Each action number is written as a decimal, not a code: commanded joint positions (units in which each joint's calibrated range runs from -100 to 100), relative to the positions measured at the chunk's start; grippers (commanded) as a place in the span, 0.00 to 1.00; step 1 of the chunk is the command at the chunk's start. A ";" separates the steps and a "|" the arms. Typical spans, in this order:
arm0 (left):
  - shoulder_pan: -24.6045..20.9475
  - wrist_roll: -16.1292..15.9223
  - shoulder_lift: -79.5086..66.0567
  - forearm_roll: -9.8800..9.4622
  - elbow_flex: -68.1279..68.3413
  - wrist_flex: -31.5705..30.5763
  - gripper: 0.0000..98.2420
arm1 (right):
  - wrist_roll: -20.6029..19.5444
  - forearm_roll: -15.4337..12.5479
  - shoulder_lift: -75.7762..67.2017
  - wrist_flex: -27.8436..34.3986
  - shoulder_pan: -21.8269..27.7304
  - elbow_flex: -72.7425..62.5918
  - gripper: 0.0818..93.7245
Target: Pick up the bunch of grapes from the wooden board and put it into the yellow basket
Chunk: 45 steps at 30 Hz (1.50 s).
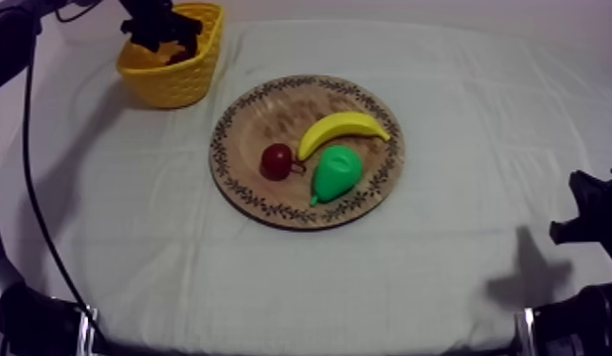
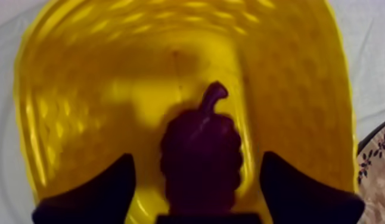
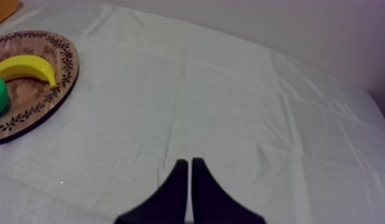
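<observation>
The basket (image 1: 168, 83) stands far left on the desk (image 1: 442, 270). The grapes (image 2: 201, 152) lie in it, between the left pincer's (image 1: 166, 40) fingers, which are spread wide and clear of them. The board (image 1: 272, 214), mid-desk, holds a banana (image 1: 343, 131), a pear (image 1: 336, 172) and a small red fruit (image 1: 277, 161). The right pincer (image 3: 190, 162), fingers pressed together on nothing, hangs near right over bare cloth, well apart from the board.

Prob. robotics lab bench: cloth-covered table (image 1: 442, 275), robot arms (image 1: 594, 220) at sides, toy fruit (image 1: 340, 129) on wooden board (image 1: 264, 110).
</observation>
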 commanded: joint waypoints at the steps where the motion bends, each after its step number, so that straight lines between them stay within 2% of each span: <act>1: 0.05 0.10 -0.47 -0.05 0.86 -0.75 0.90 | 0.01 0.01 -0.02 0.01 0.01 -0.01 0.00; 7: 0.04 0.29 -1.72 -0.03 3.04 -2.45 0.93 | 0.01 0.01 -0.02 0.01 0.01 -0.01 0.00; 16: -0.18 0.37 -6.53 0.21 8.20 -5.29 0.91 | 0.01 0.01 -0.02 0.01 0.01 -0.01 0.00; 27: -0.01 2.43 -24.07 0.40 25.78 -14.36 0.83 | 0.01 0.01 -0.02 0.01 0.01 -0.01 0.00; 35: 0.86 4.22 -38.95 0.22 37.18 -17.05 0.82 | 0.01 0.01 -0.02 0.01 0.01 -0.01 0.00; 38: 0.96 4.74 -44.49 0.16 42.19 -18.97 0.76 | 0.01 0.01 -0.02 0.01 0.01 -0.01 0.00; 45: 0.35 5.46 -55.22 0.39 55.32 -25.67 0.44 | 0.01 0.01 -0.02 0.01 0.01 -0.01 0.00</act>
